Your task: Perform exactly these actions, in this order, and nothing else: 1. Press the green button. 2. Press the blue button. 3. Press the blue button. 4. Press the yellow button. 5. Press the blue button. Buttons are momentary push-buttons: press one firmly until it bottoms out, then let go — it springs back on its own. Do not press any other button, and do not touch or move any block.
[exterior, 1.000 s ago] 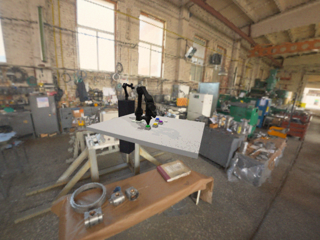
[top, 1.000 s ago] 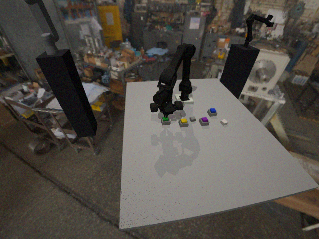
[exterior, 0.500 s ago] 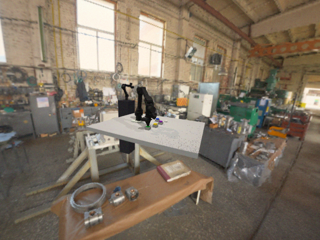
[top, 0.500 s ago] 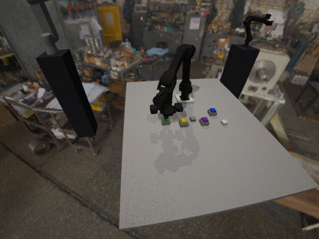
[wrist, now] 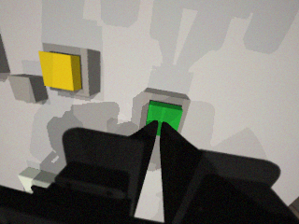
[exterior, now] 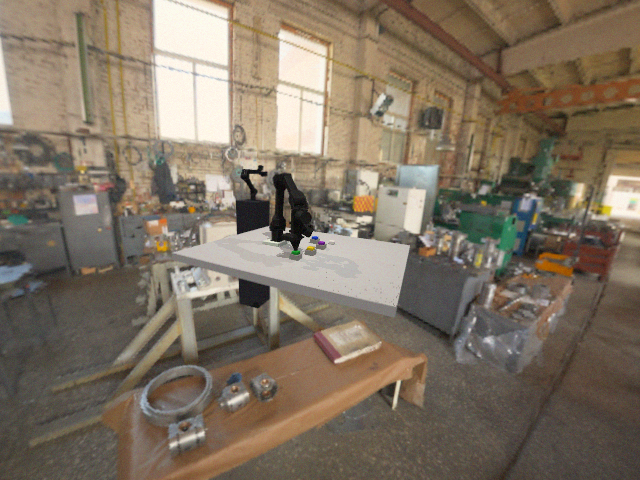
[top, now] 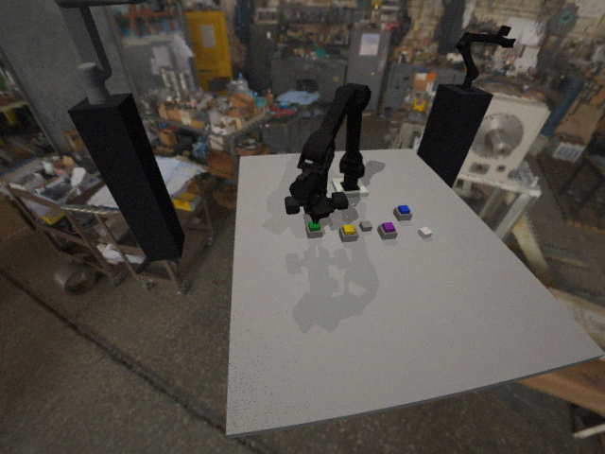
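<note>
My gripper [top: 316, 222] [exterior: 295, 249] [wrist: 159, 125] is shut and empty, pointing down. Its fingertips are at the top of the green button [top: 314, 227] [exterior: 295, 253] [wrist: 164, 111], over the cap's near part in the wrist view. The green cap shows above its grey base; whether the tips touch it I cannot tell. The yellow button [top: 348, 229] [exterior: 310, 249] [wrist: 61, 71] stands beside it, its cap raised. The blue button [top: 404, 209] [exterior: 314, 238] stands farther right and back in the top view, cap raised. It is outside the wrist view.
A purple button [top: 388, 227] [exterior: 321, 242] stands right of yellow in the top view. A small grey block [top: 366, 226] [wrist: 23, 88] lies between them. A white block [top: 424, 232] [exterior: 331, 242] lies right of purple. All are on the pale table [top: 415, 317].
</note>
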You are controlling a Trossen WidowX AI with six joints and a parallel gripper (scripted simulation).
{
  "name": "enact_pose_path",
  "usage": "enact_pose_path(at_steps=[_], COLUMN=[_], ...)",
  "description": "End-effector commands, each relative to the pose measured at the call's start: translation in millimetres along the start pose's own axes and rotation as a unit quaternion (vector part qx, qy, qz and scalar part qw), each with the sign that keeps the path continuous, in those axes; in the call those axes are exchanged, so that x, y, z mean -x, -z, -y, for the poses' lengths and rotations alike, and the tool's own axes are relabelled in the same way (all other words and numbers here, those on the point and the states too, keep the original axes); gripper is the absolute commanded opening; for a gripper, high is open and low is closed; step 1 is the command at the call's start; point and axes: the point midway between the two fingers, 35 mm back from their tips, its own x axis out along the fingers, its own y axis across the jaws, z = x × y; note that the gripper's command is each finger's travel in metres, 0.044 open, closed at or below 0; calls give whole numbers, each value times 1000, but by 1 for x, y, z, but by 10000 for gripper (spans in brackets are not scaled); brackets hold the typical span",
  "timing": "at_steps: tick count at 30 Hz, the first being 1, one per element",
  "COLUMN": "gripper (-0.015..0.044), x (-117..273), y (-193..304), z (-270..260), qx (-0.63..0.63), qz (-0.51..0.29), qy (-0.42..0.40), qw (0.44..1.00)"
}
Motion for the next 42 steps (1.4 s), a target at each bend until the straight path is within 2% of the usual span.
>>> enact_pose_path(at_steps=[1,5,10,15,21,27,36,42], gripper=[20,20,20,20,20,20,20,20], x=[22,30,82,84,86,86,85,83], y=[-1,-2,-1,-5,-35,-39,-1,42], z=[2,2,1,-8,-89,-173,-286,-337], qx=[-1,-1,-1,-1,-1,-1,-1,-1], qz=[6,6,6,7,10,11,8,5], qy=[8,8,8,7,4,-1,-6,-8], qw=[1000,1000,1000,1000,1000,1000,1000,1000])
